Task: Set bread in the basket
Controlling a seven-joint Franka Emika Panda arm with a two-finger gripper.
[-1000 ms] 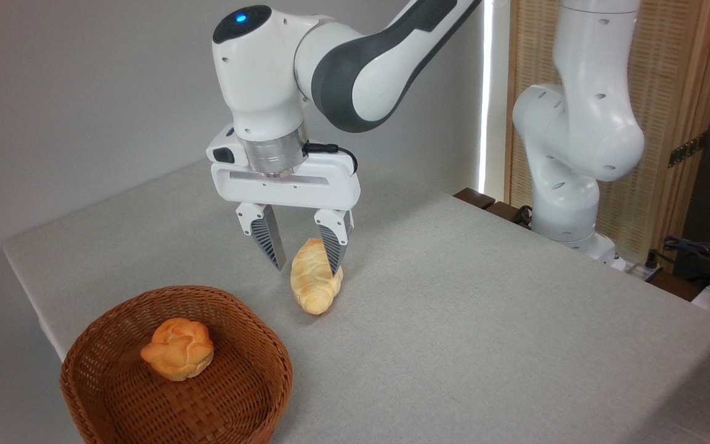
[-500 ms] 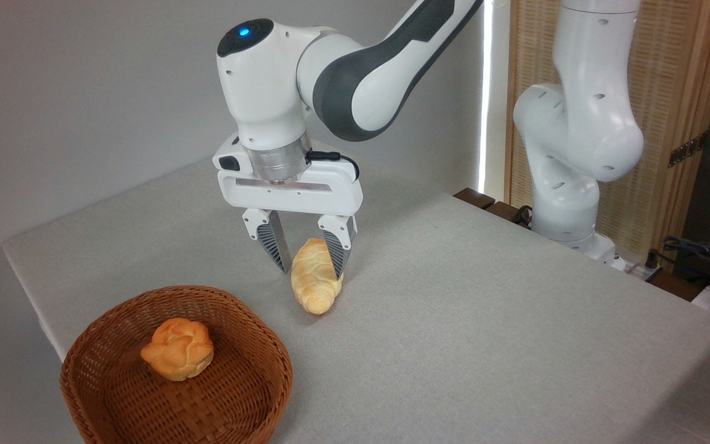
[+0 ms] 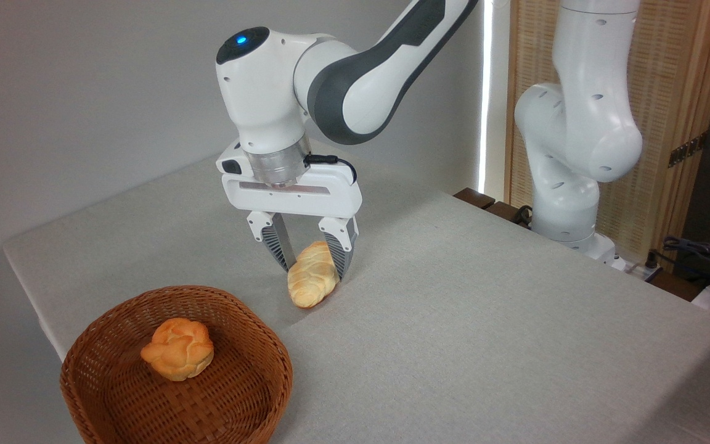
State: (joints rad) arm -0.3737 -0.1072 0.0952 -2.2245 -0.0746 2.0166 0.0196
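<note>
Bread (image 3: 310, 283) tilted between pincer (image 3: 313, 271) fingers, behind basket (image 3: 114, 320).

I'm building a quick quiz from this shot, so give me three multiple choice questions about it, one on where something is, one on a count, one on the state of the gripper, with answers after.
1. Where is the round bun?
A. inside the basket
B. on the table beside it
C. between the gripper's fingers

2. How many baked pieces are in view?
A. one
B. two
C. three

3. What is the gripper doing?
A. hanging open above the basket
B. open around the braided loaf
C. resting empty on the table

Answers:
1 A, the bun lies on the wicker floor.
2 B, only the bun and the loaf show.
3 B, a finger sits at each side of the loaf.
</note>
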